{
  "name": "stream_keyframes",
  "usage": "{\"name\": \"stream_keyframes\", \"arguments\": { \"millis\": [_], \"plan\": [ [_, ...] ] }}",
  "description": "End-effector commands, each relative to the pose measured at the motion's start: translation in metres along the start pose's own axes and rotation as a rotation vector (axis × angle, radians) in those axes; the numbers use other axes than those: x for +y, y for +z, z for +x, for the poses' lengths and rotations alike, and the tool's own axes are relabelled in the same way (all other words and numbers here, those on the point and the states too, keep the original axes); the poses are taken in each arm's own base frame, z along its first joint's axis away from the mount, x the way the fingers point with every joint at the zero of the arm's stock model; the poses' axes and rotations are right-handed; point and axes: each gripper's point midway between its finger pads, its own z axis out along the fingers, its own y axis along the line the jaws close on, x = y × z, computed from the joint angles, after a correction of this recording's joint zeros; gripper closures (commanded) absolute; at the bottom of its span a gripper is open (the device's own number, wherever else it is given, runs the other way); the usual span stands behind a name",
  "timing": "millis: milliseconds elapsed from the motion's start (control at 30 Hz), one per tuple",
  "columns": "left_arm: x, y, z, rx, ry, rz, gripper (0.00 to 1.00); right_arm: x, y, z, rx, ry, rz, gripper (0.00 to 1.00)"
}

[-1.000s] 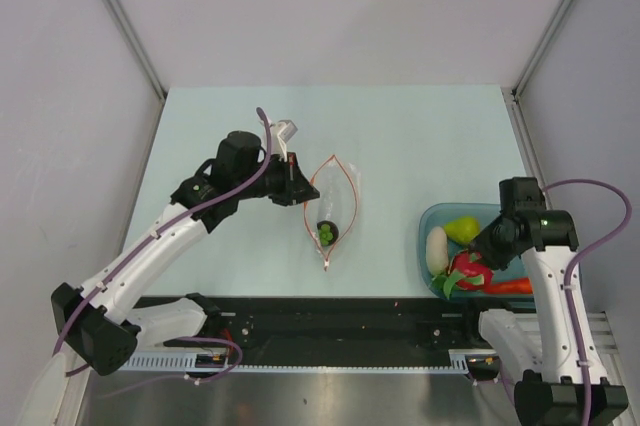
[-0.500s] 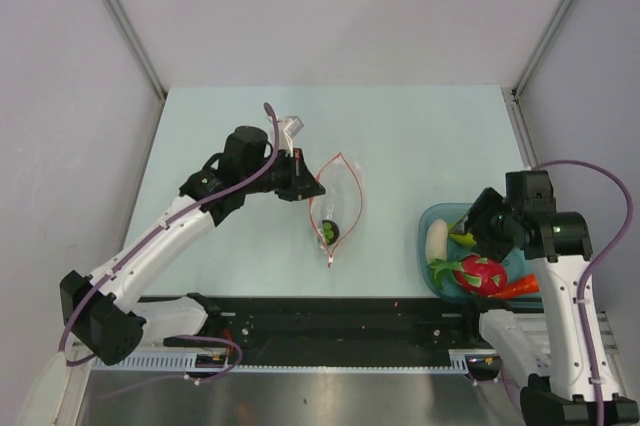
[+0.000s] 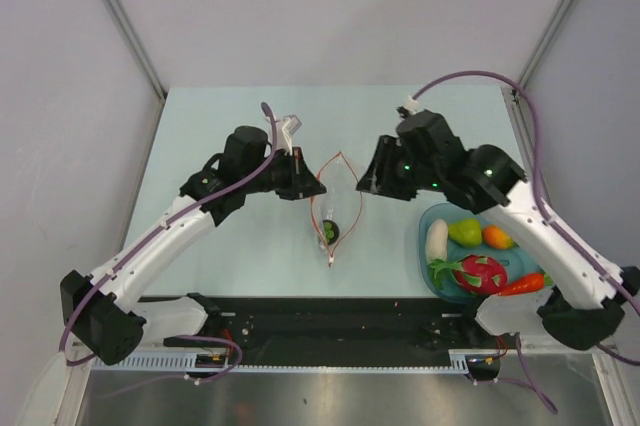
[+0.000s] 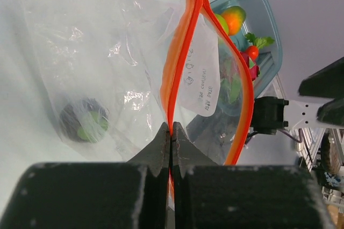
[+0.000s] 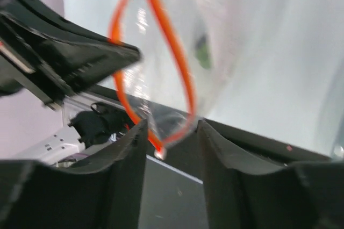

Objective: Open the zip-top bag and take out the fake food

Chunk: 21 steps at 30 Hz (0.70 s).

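The clear zip-top bag [image 3: 337, 201] lies mid-table, its red-orange zip strip [image 4: 178, 51] gaping open. My left gripper [image 3: 312, 189] is shut on the left side of that strip [image 4: 171, 132]. One small dark-green piece [image 3: 327, 232] sits inside the bag; it also shows in the left wrist view [image 4: 84, 122]. My right gripper [image 3: 367, 184] is open and empty, just right of the bag's mouth, which fills its wrist view [image 5: 153, 68]. The white radish [image 3: 436, 243], green fruit [image 3: 463, 231], orange [image 3: 496, 237], dragon fruit [image 3: 480, 273] and carrot [image 3: 523, 285] lie in the teal tray [image 3: 428, 214].
The teal tray stands at the table's front right, near the right arm's base. A black rail [image 3: 330, 318] runs along the table's near edge. Grey walls enclose the table on three sides.
My right arm has swung from over the tray leftward to the bag's mouth. The dragon fruit it hovered by now lies in the tray. The left gripper has stayed put on the zip strip.
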Motion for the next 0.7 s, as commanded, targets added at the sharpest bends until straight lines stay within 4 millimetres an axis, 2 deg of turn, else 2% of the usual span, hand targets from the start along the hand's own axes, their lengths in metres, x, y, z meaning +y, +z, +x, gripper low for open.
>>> {"name": "stream_keyframes", "arguments": {
  "millis": [0, 33, 133, 167, 200, 367, 533, 667],
  "plan": [
    [-0.008, -0.001, -0.016, -0.062, -0.034, 0.018, 1.00, 0.047, 0.015, -0.019, -0.117, 0.000, -0.040, 0.61],
    [-0.009, -0.001, -0.018, -0.069, -0.048, 0.016, 1.00, 0.049, 0.026, -0.021, -0.129, 0.004, -0.024, 0.62],
    [-0.006, 0.001, -0.018, -0.067, -0.086, -0.007, 1.00, 0.057, 0.040, -0.017, -0.123, 0.035, -0.022, 0.68],
    [0.000, 0.003, -0.019, -0.072, -0.103, -0.038, 1.00, 0.058, 0.049, -0.014, -0.109, 0.034, -0.014, 0.71],
    [0.001, 0.004, -0.019, -0.073, -0.120, -0.055, 1.00, 0.062, 0.052, -0.015, -0.109, 0.030, -0.027, 0.74],
    [0.010, 0.012, -0.017, -0.062, -0.232, -0.114, 1.00, 0.073, 0.065, -0.008, -0.098, -0.022, -0.043, 0.78],
    [0.013, 0.016, -0.021, -0.073, -0.278, -0.195, 1.00, 0.043, 0.100, 0.004, -0.053, -0.035, 0.100, 0.80],
    [0.012, 0.022, -0.021, -0.062, -0.304, -0.207, 1.00, 0.027, 0.123, 0.001, -0.061, -0.022, 0.150, 0.81]
  ]
}}
